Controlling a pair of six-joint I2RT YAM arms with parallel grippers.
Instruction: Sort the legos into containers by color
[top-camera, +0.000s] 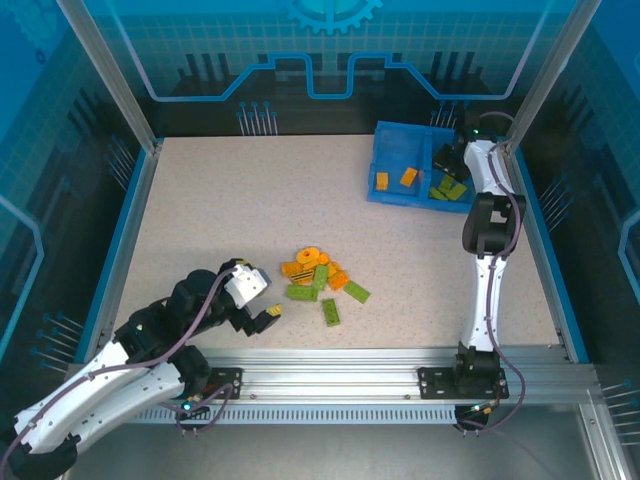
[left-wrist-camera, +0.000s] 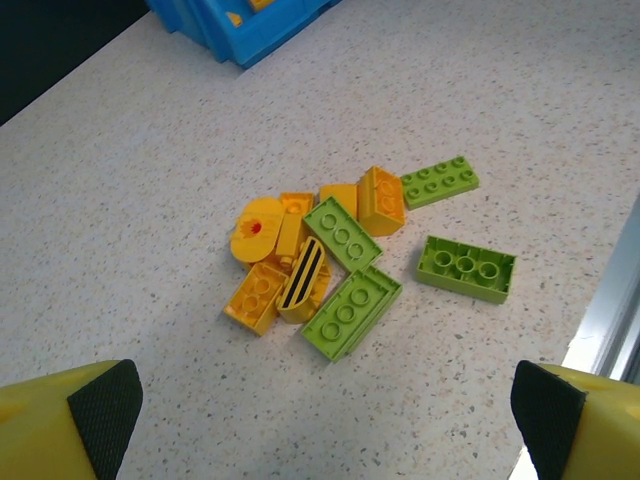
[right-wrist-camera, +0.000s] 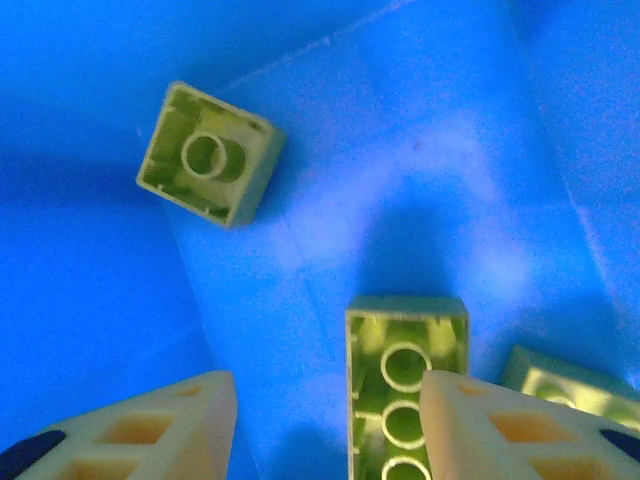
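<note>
I've got the heap of small orange and green plastic bricks (top-camera: 318, 278) lying mid-table, a little toward the near edge. On the left wrist view they are jammed together. A striped orange curved piece (left-wrist-camera: 303, 280) is wedged between a green two-by-four brick (left-wrist-camera: 350, 312) lying studs down and an orange square brick (left-wrist-camera: 256, 295). A round orange piece with a red dot (left-wrist-camera: 256, 228) sits at the back. One green hollow-side-up brick (left-wrist-camera: 466, 268) lies just apart on the right, and a flat green plate (left-wrist-camera: 440, 182) touches an orange block beyond it.

Over at the far right sits the shallow blue plastic bin (top-camera: 395, 150). Two orange bricks (top-camera: 409, 176) are in its left compartment and a few green ones (top-camera: 447, 187) in its right.

The right gripper (right-wrist-camera: 322, 400) hangs low inside that right compartment, jaws parted and clamping nothing. A long green brick (right-wrist-camera: 405, 360) lies underside-up on the blue floor, its edge tucked under one finger. A square green brick (right-wrist-camera: 208, 155) lies farther off, and a third green corner (right-wrist-camera: 560, 385) peeks in at the right.

The left gripper (top-camera: 268, 295) is near the heap's left side, jaws spread wide and empty. On its own camera, speckled beige table (left-wrist-camera: 480, 90) lies between the yellow fingers (left-wrist-camera: 60, 420) and the heap. The silver rail (left-wrist-camera: 610, 310) runs close on the right.
</note>
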